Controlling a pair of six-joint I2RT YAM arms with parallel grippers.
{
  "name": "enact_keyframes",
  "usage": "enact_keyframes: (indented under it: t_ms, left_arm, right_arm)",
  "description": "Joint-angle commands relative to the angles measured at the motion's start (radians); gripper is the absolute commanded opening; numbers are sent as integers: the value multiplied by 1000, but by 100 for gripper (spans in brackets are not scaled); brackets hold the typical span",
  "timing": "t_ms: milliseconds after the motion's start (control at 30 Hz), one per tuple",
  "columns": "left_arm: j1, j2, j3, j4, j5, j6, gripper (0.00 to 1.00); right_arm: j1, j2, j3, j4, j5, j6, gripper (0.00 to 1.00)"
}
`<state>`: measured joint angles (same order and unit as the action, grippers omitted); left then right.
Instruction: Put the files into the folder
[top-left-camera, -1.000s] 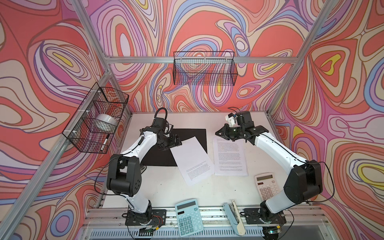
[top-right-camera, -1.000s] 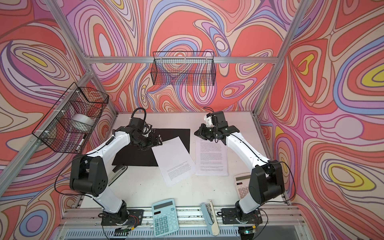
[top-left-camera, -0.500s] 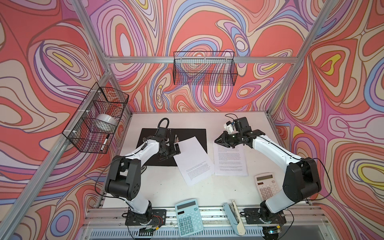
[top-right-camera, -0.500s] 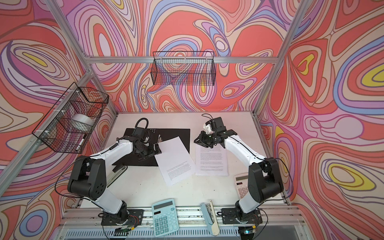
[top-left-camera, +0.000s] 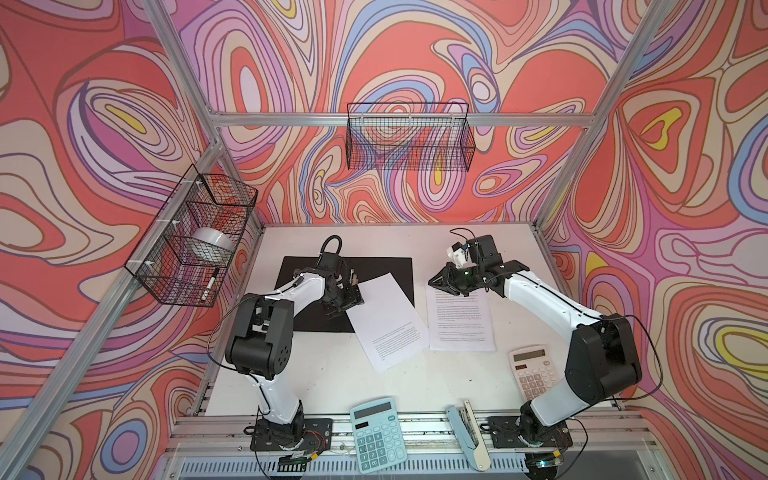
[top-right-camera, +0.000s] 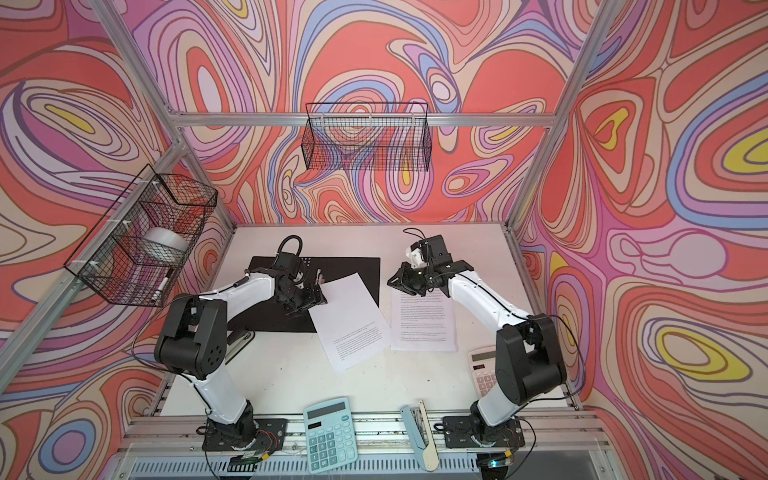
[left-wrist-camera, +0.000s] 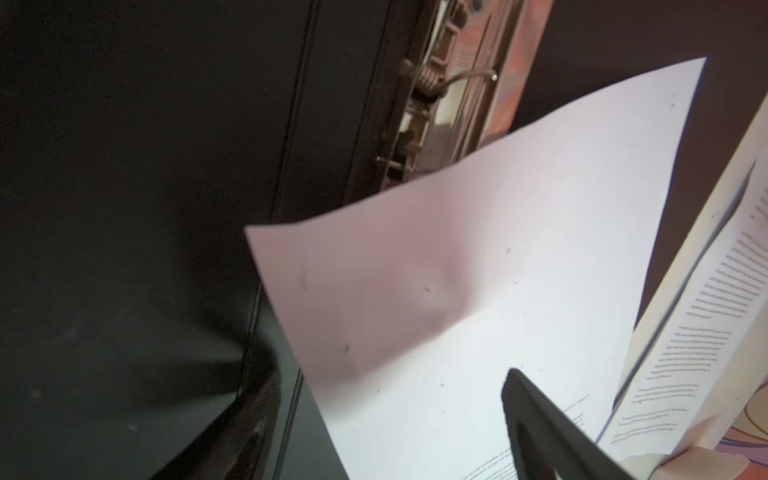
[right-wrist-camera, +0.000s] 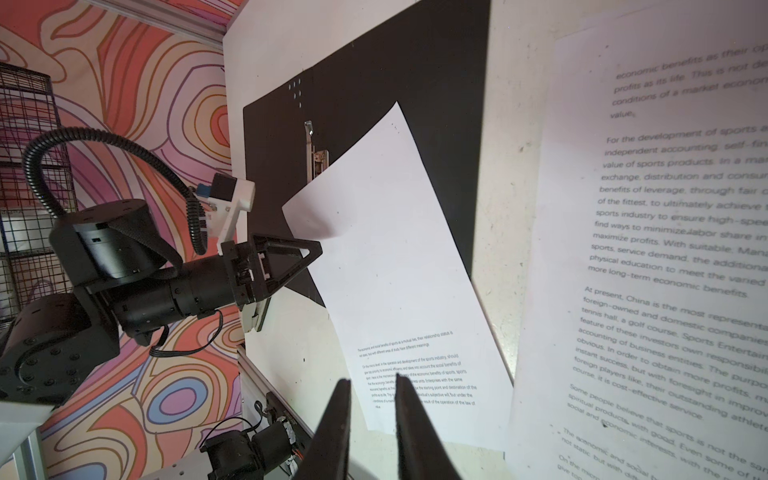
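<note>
Front edge: teal calculator (top-left-camera: 377, 432), stapler (top-left-camera: 467, 432), white calculator (top-left-camera: 534, 374) on the rt. Mid-table lie two sheets of the files. The tilted sheet (top-left-camera: 388, 320) has its far part over the open black folder (top-left-camera: 386, 266) (the rest on the table (top-left-camera: 316, 374)), and the straight sheet (top-left-camera: 461, 320) lies flat just beside it, off the folder. Left gripper (top-left-camera: 353, 300) is at the tilted sheet's curled-up corner, fingers wide, one finger (left-wrist-camera: 540, 424) over the paper. Right gripper (right-wrist-camera: 371, 379) hovers at the straight sheet's far end — narrow gap, nothing between. The folder's metal clip (right-wrist-camera: 318, 160) shows just past the tilted sheet's edge. Back wall: wire basket (top-left-camera: 409, 139).
</note>
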<state>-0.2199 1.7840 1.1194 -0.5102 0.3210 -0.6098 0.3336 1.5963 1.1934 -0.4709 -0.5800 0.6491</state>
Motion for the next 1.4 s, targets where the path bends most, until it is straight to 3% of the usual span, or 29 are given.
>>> enact_keyframes:
  t_ms: [0, 233, 367, 567, 733, 933, 1167, 1367]
  left_arm:
    - [2, 11, 7, 18, 49, -26, 76]
    - [4, -4, 4, 18, 41, -34, 43]
    - [4, -9, 12, 8, 43, -33, 30]
    - [4, -41, 25, -2, 70, -32, 0]
    - [4, -81, 81, -35, 117, -19, 0]
    - [1, -153, 156, -72, 172, 1, 0]
    - [-28, -192, 258, -139, 167, 56, 0]
    - [-38, -189, 288, -165, 166, 61, 0]
  right_arm:
    - [5, -10, -14, 21, 6, 8, 21]
    - [5, -5, -8, 25, 2, 7, 21]
    - [5, -5, -8, 22, 5, 4, 22]
    - [14, -10, 1, 9, 14, -8, 23]
    - [57, -10, 44, -35, 71, -50, 30]
    - [184, -43, 91, -53, 230, -111, 45]
    - [398, -71, 117, -22, 481, -166, 50]
    - [549, -42, 169, -5, 602, -173, 52]
